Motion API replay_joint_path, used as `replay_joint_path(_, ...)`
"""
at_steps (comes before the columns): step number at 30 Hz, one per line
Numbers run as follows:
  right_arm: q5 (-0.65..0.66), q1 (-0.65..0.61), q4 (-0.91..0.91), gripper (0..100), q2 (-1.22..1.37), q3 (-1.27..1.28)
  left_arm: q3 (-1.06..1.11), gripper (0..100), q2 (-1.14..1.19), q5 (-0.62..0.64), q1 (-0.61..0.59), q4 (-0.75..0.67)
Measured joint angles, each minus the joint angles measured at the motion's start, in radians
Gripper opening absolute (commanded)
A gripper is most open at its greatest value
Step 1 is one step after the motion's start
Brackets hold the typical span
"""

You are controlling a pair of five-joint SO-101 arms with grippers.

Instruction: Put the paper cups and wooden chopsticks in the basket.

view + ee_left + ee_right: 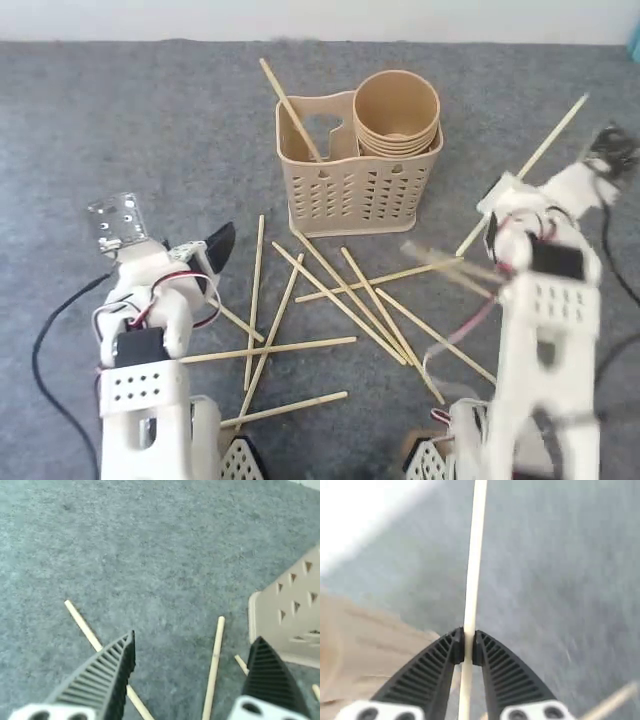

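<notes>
The right hand (468, 645) is clamped on a wooden chopstick (475, 555), whose long axis slants up and away from the basket (350, 195). The basket stands to that hand's left on the grey surface (120, 120). The left hand (192, 650), jaws apart, hovers over loose chopsticks (340, 290).

2 white arms (150, 330), black ribbed tools (195, 636) (468, 631), black cables (38, 352)

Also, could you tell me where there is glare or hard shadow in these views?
High view: soft, even light, no hard shadow around the beige perforated plastic basket. Right wrist view: a washed-out white glare patch beside the pale wooden chopstick clamped in the right gripper. Left wrist view: no glare on the grey carpet.
</notes>
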Motion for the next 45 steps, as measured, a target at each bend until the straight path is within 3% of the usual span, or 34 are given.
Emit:
replay_joint_path(6, 0.071, -0.008, 0.0, 0.7, -0.353, 0.0, -0.002, 34, 0.0, -0.014, 0.014, 0.003)
replay_joint_path(12, 0.144, -0.091, -0.066, 0.7, -0.433, 0.0, -0.002, 34, 0.0, -0.014, 0.014, 0.003)
replay_joint_path(23, 0.219, -0.347, -0.583, 0.7, -0.43, 0.098, -0.002, 34, 0.0, -0.018, 0.014, 0.003)
replay_joint_path(27, 0.356, -0.459, -0.736, 0.7, -0.336, 0.1, -0.002, 34, 0.0, -0.018, 0.014, 0.003)
replay_joint_path(35, 0.535, -0.545, -1.059, 0.7, -0.003, 0.101, -0.002, 34, 0.0, -0.018, 0.014, 0.003)
replay_joint_path(45, 0.574, -0.551, -1.327, 0.7, 0.282, 0.101, -0.002, 34, 0.0, -0.018, 0.014, 0.003)
